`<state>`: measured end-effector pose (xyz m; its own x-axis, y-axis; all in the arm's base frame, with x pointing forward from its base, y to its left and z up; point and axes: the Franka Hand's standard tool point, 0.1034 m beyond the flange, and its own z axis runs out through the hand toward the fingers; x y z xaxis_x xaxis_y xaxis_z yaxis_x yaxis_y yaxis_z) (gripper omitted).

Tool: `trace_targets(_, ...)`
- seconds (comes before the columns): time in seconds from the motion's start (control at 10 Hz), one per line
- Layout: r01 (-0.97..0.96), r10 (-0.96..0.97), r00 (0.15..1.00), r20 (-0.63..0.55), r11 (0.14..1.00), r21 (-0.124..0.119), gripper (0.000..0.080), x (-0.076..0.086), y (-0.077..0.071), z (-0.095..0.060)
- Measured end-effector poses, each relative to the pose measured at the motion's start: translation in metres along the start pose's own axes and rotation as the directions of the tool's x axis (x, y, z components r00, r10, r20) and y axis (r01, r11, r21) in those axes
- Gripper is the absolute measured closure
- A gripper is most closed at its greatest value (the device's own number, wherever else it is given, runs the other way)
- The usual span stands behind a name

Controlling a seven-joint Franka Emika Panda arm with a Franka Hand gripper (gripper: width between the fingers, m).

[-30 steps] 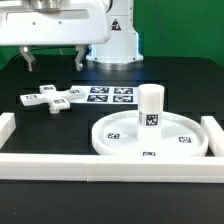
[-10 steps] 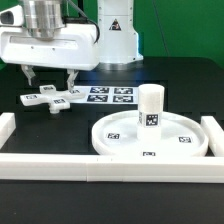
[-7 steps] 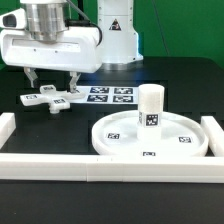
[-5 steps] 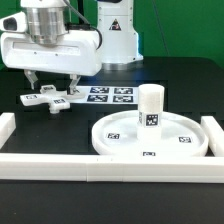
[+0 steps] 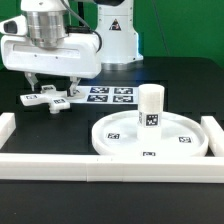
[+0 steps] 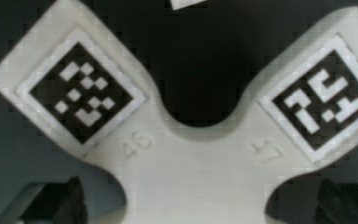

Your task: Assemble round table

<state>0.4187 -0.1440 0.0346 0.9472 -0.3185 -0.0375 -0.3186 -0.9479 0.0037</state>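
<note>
The white cross-shaped base [image 5: 47, 99] lies flat on the black table at the exterior view's left. My gripper [image 5: 50, 88] hangs straight over it, open, one finger on each side of its middle, tips just above it. In the wrist view the base [image 6: 190, 150] fills the picture, two tagged arms spreading away, and the dark fingertips [image 6: 48, 203] stand apart on either side without touching it. The large rimmed round disc [image 5: 150, 139] lies at the front right, with the short cylinder leg [image 5: 150, 106] standing upright on it.
The marker board [image 5: 108, 95] lies flat just right of the base. Long white border bars [image 5: 100, 165] run along the front and both sides of the work area. The robot's white base [image 5: 117, 35] stands at the back.
My gripper has come down from higher up and nearer the front onto the cross-shaped base, sinking a little more in the last second. The parts have not moved.
</note>
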Motion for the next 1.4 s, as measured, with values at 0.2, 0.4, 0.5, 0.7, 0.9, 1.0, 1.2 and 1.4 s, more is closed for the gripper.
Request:
trace_targets(0.2, 0.001, -0.001, 1.000, 0.008, 1.000, -0.003, 0.0150, -0.002, 0.002, 0.004)
trace_targets(0.4, 0.002, -0.002, 1.000, 0.013, 1.000, -0.005, 0.0150, -0.003, 0.002, 0.006)
trace_targets(0.5, 0.003, -0.003, 1.000, 0.017, 1.000, -0.006, 0.0150, -0.004, 0.002, 0.008)
trace_targets(0.7, 0.012, -0.012, 1.000, 0.022, 1.000, -0.008, 0.0150, -0.005, 0.003, 0.010)
trace_targets(0.9, 0.024, -0.024, 0.999, 0.025, 1.000, -0.009, 0.0150, -0.005, 0.006, 0.012)
trace_targets(1.0, 0.025, -0.025, 0.999, 0.024, 1.000, -0.009, 0.0244, -0.004, 0.006, 0.012)
trace_targets(1.2, 0.036, -0.036, 0.999, 0.022, 0.999, -0.005, 0.0352, 0.001, 0.004, 0.010)
trace_targets(1.4, 0.074, -0.074, 0.997, 0.019, 0.997, -0.001, 0.0352, 0.007, 0.003, 0.007)
